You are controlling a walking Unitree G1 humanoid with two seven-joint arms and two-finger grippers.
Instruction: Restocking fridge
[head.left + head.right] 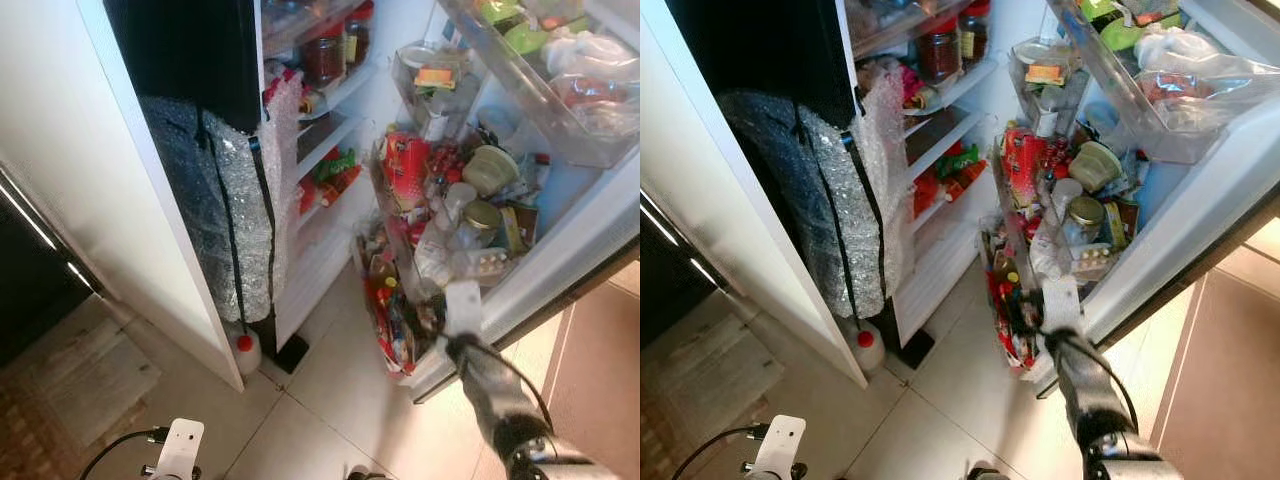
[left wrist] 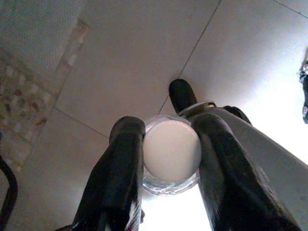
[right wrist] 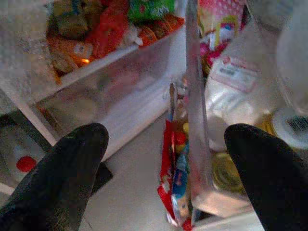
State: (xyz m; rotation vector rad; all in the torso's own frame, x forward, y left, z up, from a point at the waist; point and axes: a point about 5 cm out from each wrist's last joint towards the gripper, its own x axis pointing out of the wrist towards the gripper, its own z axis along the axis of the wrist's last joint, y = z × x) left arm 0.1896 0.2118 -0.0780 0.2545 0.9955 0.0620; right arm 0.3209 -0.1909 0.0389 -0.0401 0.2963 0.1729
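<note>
The fridge [image 1: 200,250] stands open, and its door [image 1: 590,240] swings out on the robot's right side, with the door shelves packed full of jars, bottles and packets. The right gripper [image 3: 166,168] is raised in front of the lower part of this door, and its two black fingers [image 3: 67,168] are spread wide apart with nothing between them; the clear wall of a door shelf [image 3: 195,120] stands in the gap in the right wrist view, but I cannot tell if the fingers touch it. The right arm [image 1: 495,385] reaches up from below toward the lower door shelf [image 1: 400,330], where red packets [image 1: 385,325] are stuffed. The left gripper [image 2: 166,159] hangs low over the tiled floor [image 2: 120,57], and it grasps a clear container with a white lid [image 2: 172,149], one finger on each side of it. Outside the fridge, a sheet of bubble wrap [image 1: 225,200] hangs down to the left of the shelves. A small white bottle with a red cap [image 1: 243,350] stands on the floor just beside the bottom of the fridge.
</note>
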